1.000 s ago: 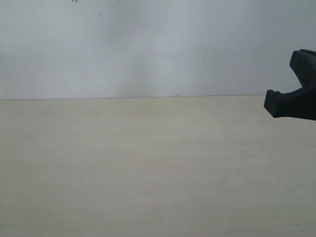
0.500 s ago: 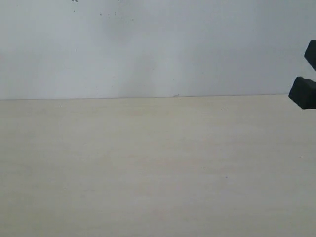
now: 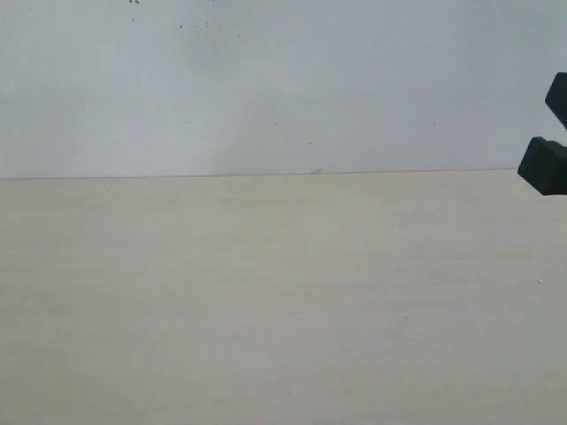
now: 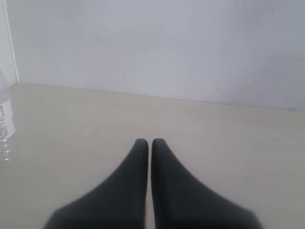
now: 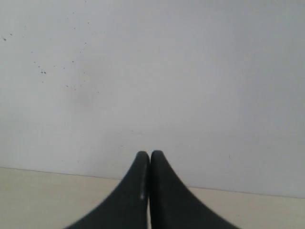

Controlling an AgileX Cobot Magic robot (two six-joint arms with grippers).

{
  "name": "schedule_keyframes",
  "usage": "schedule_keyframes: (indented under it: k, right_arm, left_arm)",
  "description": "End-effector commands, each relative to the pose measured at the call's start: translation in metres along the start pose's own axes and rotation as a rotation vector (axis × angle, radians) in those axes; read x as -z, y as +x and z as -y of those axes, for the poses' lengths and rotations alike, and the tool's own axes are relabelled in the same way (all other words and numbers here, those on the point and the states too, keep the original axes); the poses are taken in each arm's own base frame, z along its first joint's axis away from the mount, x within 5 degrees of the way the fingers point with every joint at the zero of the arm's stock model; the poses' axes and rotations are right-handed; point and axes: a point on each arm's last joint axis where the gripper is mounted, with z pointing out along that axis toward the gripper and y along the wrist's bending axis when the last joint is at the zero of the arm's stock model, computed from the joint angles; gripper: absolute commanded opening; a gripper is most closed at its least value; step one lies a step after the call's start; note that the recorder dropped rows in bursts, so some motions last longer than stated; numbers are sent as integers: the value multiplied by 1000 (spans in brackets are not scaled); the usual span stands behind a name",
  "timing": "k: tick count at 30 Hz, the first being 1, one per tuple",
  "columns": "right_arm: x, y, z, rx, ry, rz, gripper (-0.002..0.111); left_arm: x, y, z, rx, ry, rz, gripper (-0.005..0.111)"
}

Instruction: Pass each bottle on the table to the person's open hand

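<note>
The pale beige table (image 3: 266, 301) fills the exterior view with no bottle on it there. At the edge of the left wrist view stands one clear ribbed bottle (image 4: 5, 129), only partly in frame, well off to the side of my left gripper (image 4: 148, 142), which is shut with nothing in it. My right gripper (image 5: 150, 154) is also shut and empty, facing the wall above the table; a black part of it (image 3: 547, 159) shows at the right edge of the exterior view. The other bottles and the person's open hand are out of view.
A plain pale grey wall (image 3: 266, 88) runs along the table's far edge. In the left wrist view a wall corner (image 4: 10, 47) rises behind the bottle.
The right gripper has drawn back to the right, near the edge of the exterior view, and is still moving slowly.
</note>
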Motion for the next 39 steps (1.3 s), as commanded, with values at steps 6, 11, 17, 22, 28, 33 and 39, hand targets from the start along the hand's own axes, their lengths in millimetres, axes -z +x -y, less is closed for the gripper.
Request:
schedule_keyframes:
  k: [6, 11, 17, 22, 28, 33, 39]
  right_arm:
    - [14, 0, 28, -40, 36, -107, 0]
    - [43, -7, 46, 11, 89, -59, 0]
    - [85, 12, 66, 6, 316, 63, 0]
    - [94, 27, 64, 4, 322, 59, 0]
    - [94, 43, 66, -15, 322, 11, 0]
    - [93, 55, 66, 19, 317, -6, 0]
    - [108, 62, 69, 79, 439, 24, 0]
  left_arm:
    - [0, -1, 0, 4, -3, 2, 4]
    - [0, -1, 0, 4, -3, 2, 4]
    - [0, -1, 0, 4, -3, 2, 4]
    - [0, -1, 0, 4, -3, 2, 4]
    - [0, -1, 0, 4, -3, 2, 4]
    - [0, -1, 0, 4, -3, 2, 4]
    - [0, -1, 0, 4, -3, 2, 4]
